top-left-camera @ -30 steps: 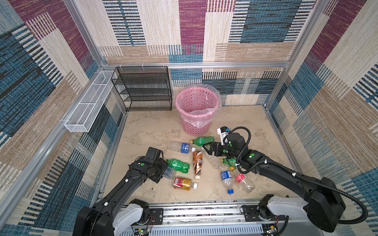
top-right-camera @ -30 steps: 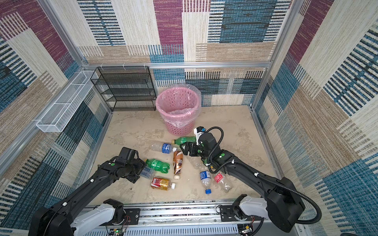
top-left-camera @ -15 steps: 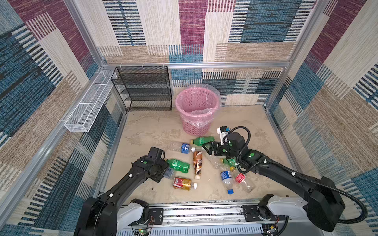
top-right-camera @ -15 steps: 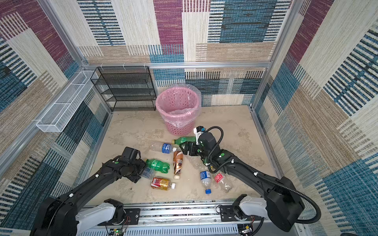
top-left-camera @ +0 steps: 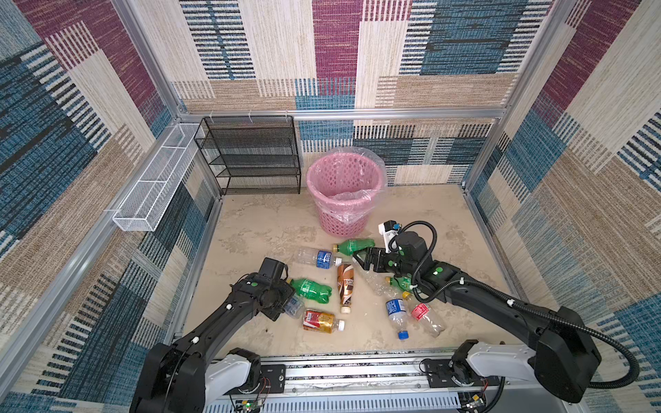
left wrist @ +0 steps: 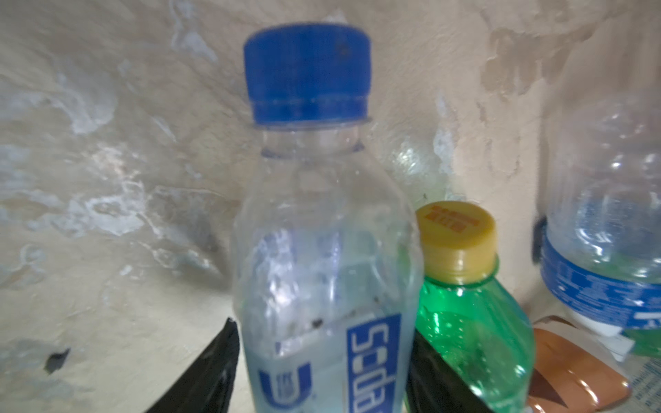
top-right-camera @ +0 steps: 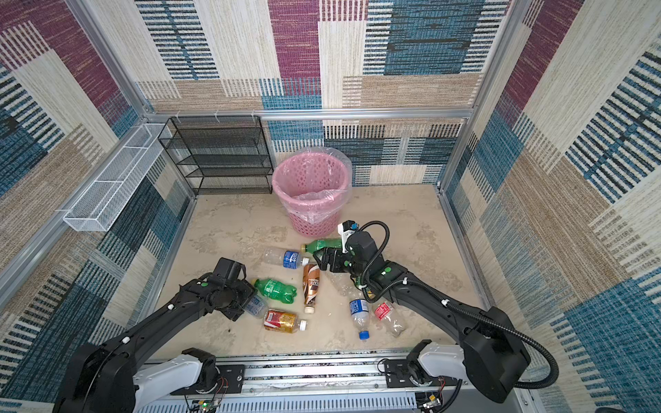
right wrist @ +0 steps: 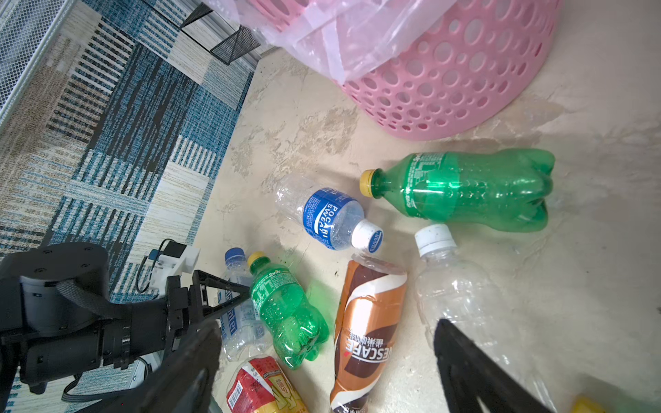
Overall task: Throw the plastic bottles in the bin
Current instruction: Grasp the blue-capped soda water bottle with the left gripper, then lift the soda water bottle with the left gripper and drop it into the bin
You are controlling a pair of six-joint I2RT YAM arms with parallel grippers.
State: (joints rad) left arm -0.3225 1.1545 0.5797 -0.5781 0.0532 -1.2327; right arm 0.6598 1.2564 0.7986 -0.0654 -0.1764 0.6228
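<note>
the cell has walls of woven patchwork cloth in blue, purple and sand colour, and a pale stone-like floor [top-left-camera: 272,229] where all the work is. at the far left a white wire tray [top-left-camera: 150,189] hangs on the wall and beside it stands a black mesh rack [top-left-camera: 250,157]; i see no bottle in either. on the near left, the left gripper [left wrist: 322,329] has its fingers pressed on both sides of a clear soda bottle [left wrist: 322,232] with a blue cap. i judge that it is gripped, but the bottle seems not lifted from the floor yet. just beside it lie a short green bottle [top-left-camera: 311,290] and a red-gold bottle [top-left-camera: 320,321]. then come a blue-label bottle [top-left-camera: 318,257], a brown coffee bottle [top-left-camera: 346,286] and a long green bottle [top-left-camera: 354,246] near the foot of the bin [top-left-camera: 345,193]. the bin stands at the back, in the middle, and inside it i see only the clear bag, no bottle. to the right, the right gripper [top-left-camera: 359,260] hangs with its fingers wide apart and empty above a clear white-capped bottle [right wrist: 454,286]. a blue-capped bottle [top-left-camera: 396,311] and a red-label bottle [top-left-camera: 425,316] lie near its arm. so the task looks to be at its beginning: about ten bottles are on the floor.
</note>
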